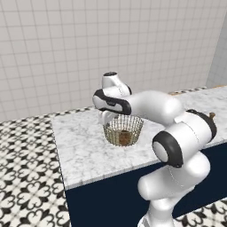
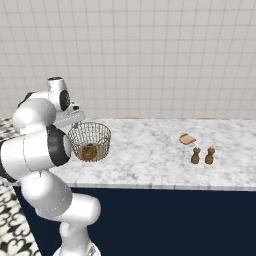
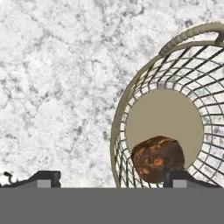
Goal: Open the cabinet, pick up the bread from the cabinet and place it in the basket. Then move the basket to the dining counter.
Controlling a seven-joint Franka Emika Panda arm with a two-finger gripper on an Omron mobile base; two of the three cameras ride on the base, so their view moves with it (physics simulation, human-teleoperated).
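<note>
The gold wire basket (image 1: 124, 126) (image 2: 90, 137) stands on the marble dining counter (image 1: 84, 146) (image 2: 150, 150) near its left end. The brown bread (image 1: 124, 138) (image 2: 89, 151) (image 3: 157, 157) lies on the basket's tan base. My gripper (image 3: 110, 177) (image 1: 105, 118) hangs just over the basket's left rim (image 3: 127, 100) and is open. Its fingertips (image 3: 43, 177) are set wide apart, one outside the mesh over the marble (image 3: 52, 87) and one inside beside the bread. They do not close on the wire.
Two small brown shakers (image 2: 196, 156) (image 2: 209, 155) and a tan slice (image 2: 188, 139) sit further right on the counter. The slab's left edge (image 1: 55, 133) drops to patterned floor tiles (image 1: 22, 168). A white tiled wall (image 2: 150, 50) stands behind.
</note>
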